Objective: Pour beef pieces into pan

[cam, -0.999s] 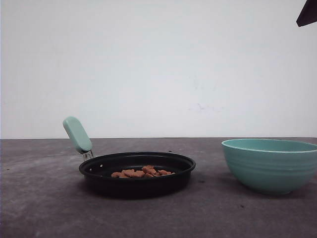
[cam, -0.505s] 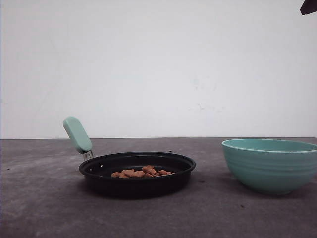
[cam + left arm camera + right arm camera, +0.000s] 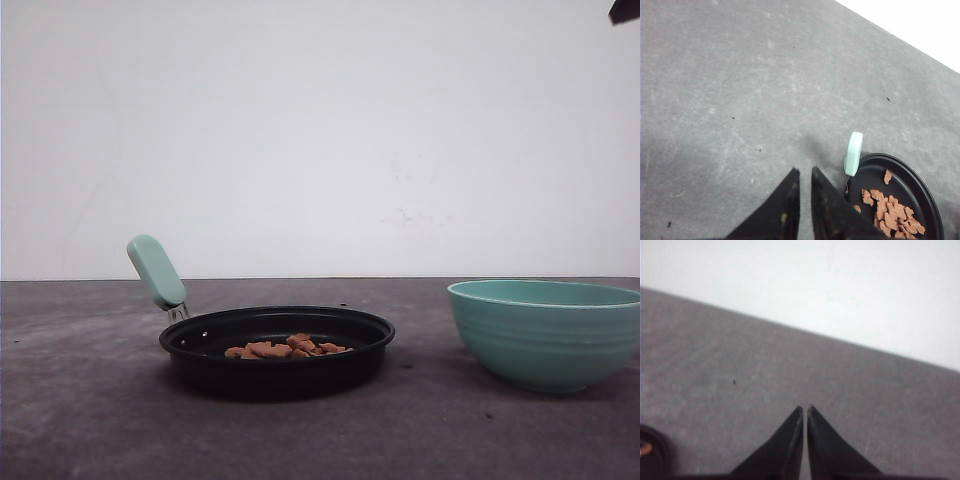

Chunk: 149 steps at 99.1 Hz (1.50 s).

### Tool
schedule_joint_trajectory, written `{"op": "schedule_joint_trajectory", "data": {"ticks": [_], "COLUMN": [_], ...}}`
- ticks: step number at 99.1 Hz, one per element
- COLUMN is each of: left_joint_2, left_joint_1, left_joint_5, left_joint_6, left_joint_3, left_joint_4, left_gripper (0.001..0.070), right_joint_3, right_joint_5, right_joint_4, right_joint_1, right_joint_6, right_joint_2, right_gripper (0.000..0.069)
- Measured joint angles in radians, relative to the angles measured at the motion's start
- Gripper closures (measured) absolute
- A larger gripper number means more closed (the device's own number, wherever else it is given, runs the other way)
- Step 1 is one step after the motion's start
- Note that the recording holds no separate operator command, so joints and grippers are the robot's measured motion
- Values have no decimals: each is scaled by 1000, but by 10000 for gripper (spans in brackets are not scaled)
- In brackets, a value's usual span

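1. In my front view the pan [image 3: 277,348] sits flat on the grey bench [image 3: 90,420], left of centre, its mint-green handle [image 3: 156,271] angling up and to the left.
2. The beef pieces [image 3: 285,348] lie in a low heap on the pan's floor, toward the middle and slightly to the right side; I see none on the bench around it.
3. A teal ribbed bowl [image 3: 547,332] stands upright on the bench to the right of the pan, well apart from it, its right edge cut off by the frame. I cannot see into it from this angle.
4. My left gripper [image 3: 802,171] hangs above bare bench just beside the pan's handle [image 3: 853,153]. Its fingers [image 3: 787,200] are nearly pressed together, with only a thin slit between the tips and nothing in it.
5. From the left wrist camera the pan [image 3: 927,190] shows partly, and the beef pieces [image 3: 890,207] spread across its black floor, one chunk lying a little apart from the rest near the rim.
6. My right gripper [image 3: 804,408] is over empty bench, its fingers [image 3: 825,450] pressed almost together with nothing between them.
7. A dark corner of the right arm [image 3: 626,10] shows at the top right of my front view.
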<state>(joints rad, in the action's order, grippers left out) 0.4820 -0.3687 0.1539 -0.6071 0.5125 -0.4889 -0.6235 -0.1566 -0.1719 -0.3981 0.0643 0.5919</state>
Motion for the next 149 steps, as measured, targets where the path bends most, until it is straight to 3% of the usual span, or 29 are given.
{"op": "schedule_joint_trajectory", "data": {"ticks": [16, 37, 65, 84, 110, 149], "left_joint_2": [0, 0, 0, 0, -1, -1], "left_joint_1": [0, 0, 0, 0, 0, 0], "left_joint_5": [0, 0, 0, 0, 0, 0], "left_joint_6": [0, 0, 0, 0, 0, 0], "left_joint_3": [0, 0, 0, 0, 0, 0], "left_joint_4": [0, 0, 0, 0, 0, 0], "left_gripper": [696, 696, 696, 696, 696, 696], "right_joint_3": [0, 16, 344, 505, 522, 522], "right_joint_5": [3, -15, 21, 58, 103, 112], "right_joint_4": [-39, -178, -55, -113, -309, -309], "right_joint_1": [21, 142, 270, 296, 301, 300], "right_joint_6": [0, -1, -1, -79, -182, -177], "right_joint_2": [-145, -262, -426, -586, -587, -587], "right_gripper": [680, 680, 680, 680, 680, 680]}}
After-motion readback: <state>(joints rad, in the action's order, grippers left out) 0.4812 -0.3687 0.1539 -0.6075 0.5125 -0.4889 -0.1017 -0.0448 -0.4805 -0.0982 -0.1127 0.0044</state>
